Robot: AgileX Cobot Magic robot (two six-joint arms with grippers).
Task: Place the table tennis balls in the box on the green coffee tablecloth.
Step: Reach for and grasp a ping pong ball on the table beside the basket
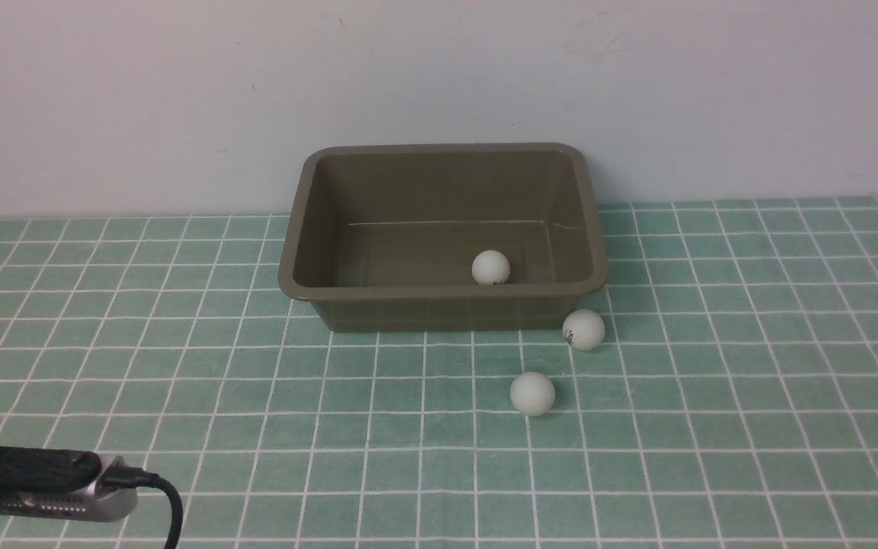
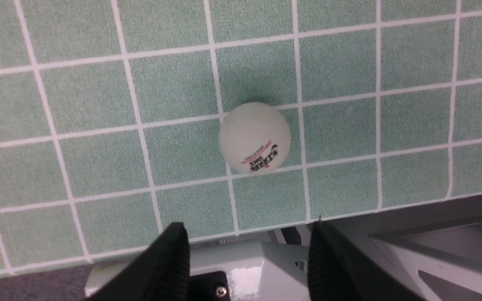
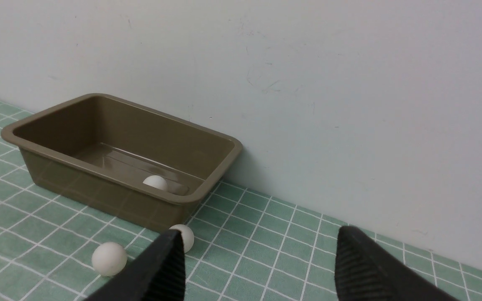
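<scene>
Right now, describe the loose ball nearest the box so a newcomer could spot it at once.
Find the olive-brown box against the wall on the green checked cloth. Just outside its front right corner lies a white ball. It shows a dark print on its left side, while the other loose ball, farther from the box, looks plain.

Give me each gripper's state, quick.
Left gripper: open, holding nothing; a ball lies just beyond it, untouched.
Right gripper: open, holding nothing.
</scene>
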